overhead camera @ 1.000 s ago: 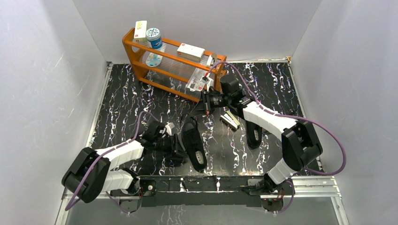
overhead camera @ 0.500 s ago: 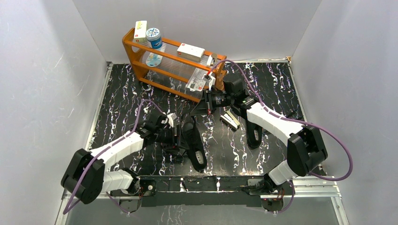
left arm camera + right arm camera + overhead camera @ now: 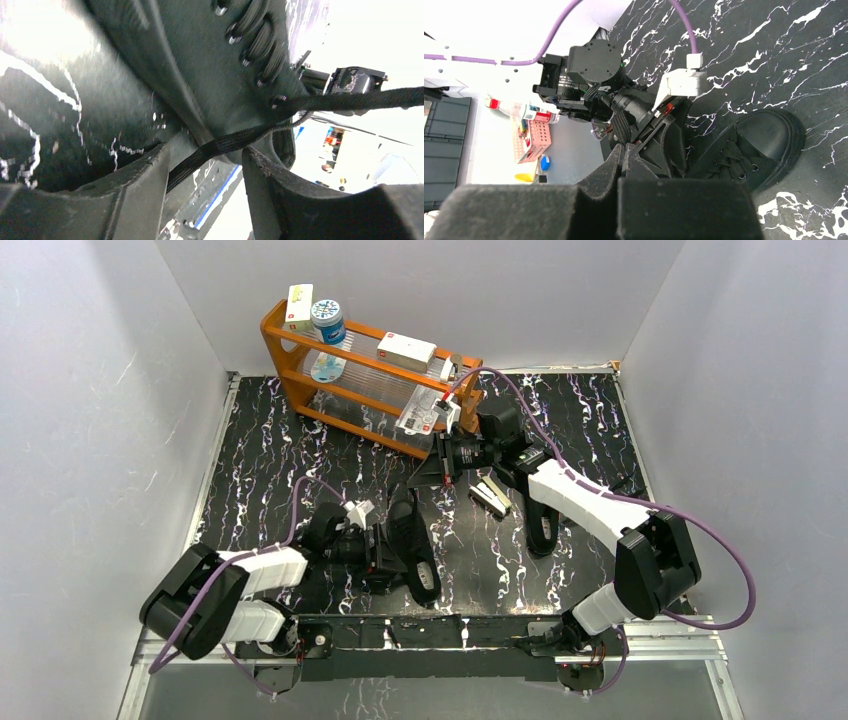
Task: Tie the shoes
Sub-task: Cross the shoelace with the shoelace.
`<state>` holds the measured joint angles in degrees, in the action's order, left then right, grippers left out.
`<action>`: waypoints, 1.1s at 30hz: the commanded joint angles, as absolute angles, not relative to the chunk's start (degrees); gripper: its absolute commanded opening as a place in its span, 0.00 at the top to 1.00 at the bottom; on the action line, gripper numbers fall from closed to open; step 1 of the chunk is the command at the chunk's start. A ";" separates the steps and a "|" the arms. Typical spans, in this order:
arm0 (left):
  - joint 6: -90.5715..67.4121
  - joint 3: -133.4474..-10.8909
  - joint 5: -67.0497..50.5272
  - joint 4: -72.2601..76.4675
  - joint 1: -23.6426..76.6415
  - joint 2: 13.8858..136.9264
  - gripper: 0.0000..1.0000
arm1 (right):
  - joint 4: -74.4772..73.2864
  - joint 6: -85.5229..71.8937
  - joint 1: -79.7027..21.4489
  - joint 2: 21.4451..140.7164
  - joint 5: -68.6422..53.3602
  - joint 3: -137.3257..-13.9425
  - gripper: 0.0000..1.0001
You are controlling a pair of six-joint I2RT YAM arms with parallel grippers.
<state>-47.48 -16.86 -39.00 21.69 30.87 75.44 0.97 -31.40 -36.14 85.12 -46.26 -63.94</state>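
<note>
One black sneaker (image 3: 413, 543) lies in the middle of the marbled table, heel toward the arm bases; it also shows in the left wrist view (image 3: 200, 65) and the right wrist view (image 3: 749, 145). The second black sneaker (image 3: 541, 527) lies half under my right arm. My right gripper (image 3: 438, 467) is shut on a lace (image 3: 621, 125) of the middle sneaker, held taut above its toe end, and the pinch shows in the right wrist view (image 3: 624, 146). My left gripper (image 3: 385, 550) is open at that sneaker's left side. The other lace (image 3: 235, 140) runs between its fingers (image 3: 145, 190).
An orange wooden rack (image 3: 290, 355) with boxes and a round tin stands at the back left, just behind my right gripper. A small white-and-black striped box (image 3: 490, 497) lies between the two sneakers. White walls close in the table on three sides.
My left gripper swung toward the back along the sneaker's side, then came back down close to it. My right gripper shifted slightly back, keeping the lace taut.
</note>
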 commanded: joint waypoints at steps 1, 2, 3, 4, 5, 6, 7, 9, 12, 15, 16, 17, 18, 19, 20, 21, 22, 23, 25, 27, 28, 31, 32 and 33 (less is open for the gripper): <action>-53.83 -12.41 -39.22 27.72 31.28 70.16 0.51 | 6.24 -33.22 -36.45 86.18 -46.71 -66.21 1.00; -54.01 -12.20 -39.08 27.03 31.35 69.30 0.59 | 7.03 -34.49 -36.47 86.79 -46.82 -66.67 1.00; -54.22 -12.28 -39.10 26.35 31.37 68.74 0.65 | 7.98 -35.30 -36.63 87.36 -46.84 -67.06 1.00; -54.48 -12.35 -39.38 26.09 31.38 68.32 0.69 | 9.06 -36.39 -36.86 87.83 -46.67 -67.14 1.00; -54.90 -12.43 -39.79 26.48 31.38 68.03 0.75 | 10.48 -37.30 -37.14 88.27 -46.42 -67.15 1.00; -55.25 -12.58 -40.02 26.79 31.44 67.78 0.81 | 11.30 -37.99 -37.45 88.75 -45.90 -67.15 1.00; -55.28 -12.98 -40.15 26.58 31.46 67.50 0.87 | 11.67 -38.58 -37.82 89.22 -45.08 -67.15 1.00; -54.99 -14.04 -40.56 25.26 31.46 66.84 0.92 | 12.10 -39.95 -38.61 90.12 -42.97 -67.08 1.00; -53.86 -17.08 -40.88 20.89 31.56 64.86 1.00 | 12.09 -44.28 -40.07 91.61 -38.45 -66.83 1.00; -51.71 -21.22 -39.31 14.71 31.64 61.90 1.00 | 10.35 -50.86 -41.93 92.72 -32.93 -66.67 1.00; -51.04 -22.38 -38.67 13.43 31.64 60.93 1.00 | 9.55 -52.82 -42.72 92.97 -31.01 -66.79 1.00; -50.79 -23.47 -38.16 12.69 31.64 60.26 1.00 | 8.97 -54.54 -43.49 93.09 -28.99 -66.98 1.00; -50.60 -24.62 -37.62 12.36 31.64 59.63 1.00 | 8.55 -56.27 -44.17 93.27 -27.13 -67.30 1.00; -50.49 -25.21 -37.13 12.27 31.64 59.33 1.00 | 8.31 -58.45 -44.97 93.36 -25.46 -67.46 1.00; -50.00 -25.78 -36.84 12.26 31.71 59.18 1.00 | 8.39 -61.01 -45.61 93.53 -24.03 -67.50 1.00; -49.44 -26.17 -36.65 12.18 31.73 59.22 1.00 | 8.84 -63.86 -46.10 93.75 -22.93 -67.36 1.00; -48.87 -26.45 -36.28 11.92 31.73 59.36 1.00 | 9.09 -66.86 -46.68 94.03 -21.77 -67.32 1.00; -48.31 -26.66 -36.14 11.77 31.73 59.59 1.00 | 9.40 -70.16 -47.24 94.38 -20.74 -67.43 1.00; -47.36 -26.96 -36.25 12.01 31.73 60.05 1.00 | 9.18 -73.10 -48.41 95.20 -18.40 -68.20 1.00; -46.33 -27.22 -36.47 12.13 31.73 60.39 1.00 | 8.47 -75.96 -49.36 95.91 -16.46 -69.60 1.00; -45.68 -27.20 -36.52 11.81 31.73 60.50 1.00 | 7.85 -76.81 -49.64 96.11 -15.58 -70.14 1.00; -43.87 -27.11 -35.63 9.30 31.73 60.99 1.00 | 4.50 -77.47 -50.01 95.03 -12.57 -70.64 1.00; -43.95 -26.62 -35.26 9.39 31.73 60.89 1.00 | 3.67 -77.44 -49.97 94.18 -11.81 -70.29 1.00; -44.34 -25.97 -35.14 10.02 31.73 60.83 1.00 | 3.01 -77.17 -49.94 93.22 -10.58 -69.64 1.00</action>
